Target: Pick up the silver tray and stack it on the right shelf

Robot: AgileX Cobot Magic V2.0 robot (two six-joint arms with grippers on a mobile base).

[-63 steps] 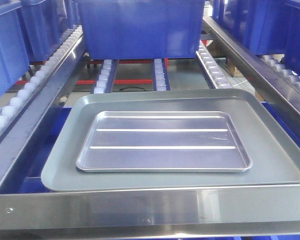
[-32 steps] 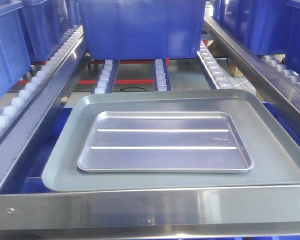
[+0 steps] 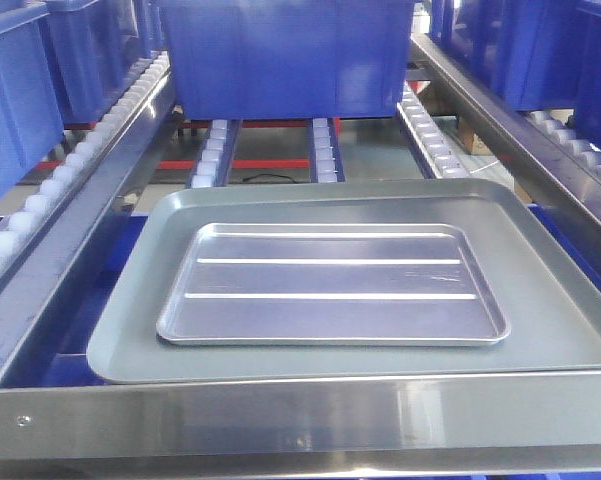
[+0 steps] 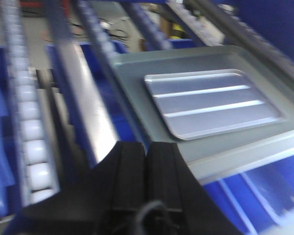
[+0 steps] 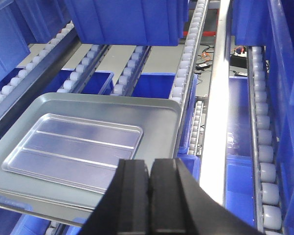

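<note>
Shiny ridged rectangular silver tray is lying inside the larger matte grey tray, drifting slightly in view (camera creeping). Both black grippers, left and right, are hanging pressed together, grasping nothing; pickup is pending.

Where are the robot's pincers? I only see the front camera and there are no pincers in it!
Observer: Both are back from the trays. The left pincer shows in the left wrist view, fingers pressed together, holding nothing.
Child: And the other one?
Observer: The right pincer is shut too, empty, hanging near the front right corner of the grey tray.
Child: Is the silver tray grabbed yet?
Observer: No. The silver tray lies flat inside the grey one, nothing touching it.
Child: What's to the right of the trays?
Observer: A steel rail, then another lane of white rollers.
</note>
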